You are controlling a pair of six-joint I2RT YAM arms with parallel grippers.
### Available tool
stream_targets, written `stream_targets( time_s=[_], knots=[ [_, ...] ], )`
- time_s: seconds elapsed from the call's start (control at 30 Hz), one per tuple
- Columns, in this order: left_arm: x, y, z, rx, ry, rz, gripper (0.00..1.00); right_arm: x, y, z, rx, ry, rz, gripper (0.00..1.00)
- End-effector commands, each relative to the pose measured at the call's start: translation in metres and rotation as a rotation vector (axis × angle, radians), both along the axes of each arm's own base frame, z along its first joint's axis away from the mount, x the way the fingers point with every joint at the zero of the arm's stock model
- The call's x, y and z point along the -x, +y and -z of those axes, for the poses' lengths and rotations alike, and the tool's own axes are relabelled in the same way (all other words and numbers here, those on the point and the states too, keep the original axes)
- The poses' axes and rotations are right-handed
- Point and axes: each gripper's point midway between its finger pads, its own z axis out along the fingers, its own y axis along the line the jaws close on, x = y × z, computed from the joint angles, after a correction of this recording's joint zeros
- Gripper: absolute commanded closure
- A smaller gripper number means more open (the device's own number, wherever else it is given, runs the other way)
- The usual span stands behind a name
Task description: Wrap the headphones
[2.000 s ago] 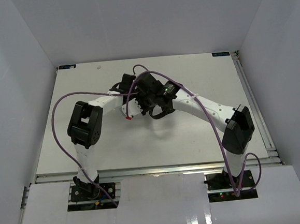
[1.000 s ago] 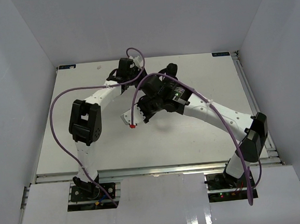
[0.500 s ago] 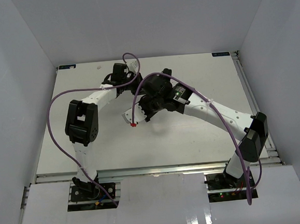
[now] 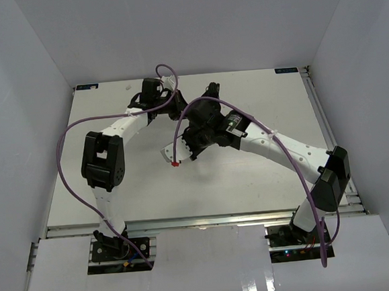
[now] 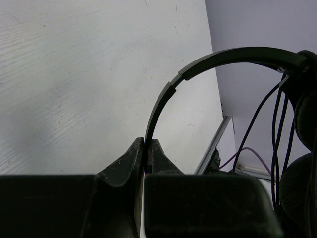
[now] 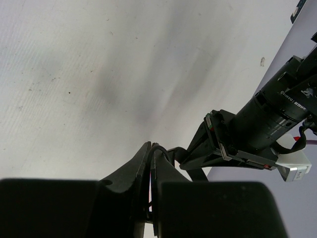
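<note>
Left gripper (image 5: 145, 148) tight on headphones (image 5: 233, 55) headband, right gripper (image 6: 150, 153) on cord (image 5: 254, 121).

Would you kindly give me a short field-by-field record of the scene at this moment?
Object: small black over-ear headphones
Left gripper: shut on the thin arched headband
Cord: strands of the thin black cord hang beside a round padded earcup
Right gripper: shut, apparently pinching a strand of that cord
Wrapping: progress cannot be judged
</note>
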Motion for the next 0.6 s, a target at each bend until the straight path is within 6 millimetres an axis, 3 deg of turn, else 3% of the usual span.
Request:
stream_targets(
  time_s=[0.0, 0.27, 0.57],
  knots=[
    [0.004, -0.002, -0.060, 0.089, -0.088, 0.032, 1.00, -0.013, 0.015, -0.013, -0.042, -0.047, -0.005, 0.92],
    [0.012, 0.001, -0.046, 0.058, -0.067, 0.027, 1.00, -0.040, 0.045, -0.034, -0.118, -0.093, 0.043, 0.92],
    [0.017, 0.005, -0.012, -0.044, -0.074, 0.020, 1.00, -0.063, 0.048, -0.055, -0.147, -0.165, 0.094, 0.92]
  ],
)
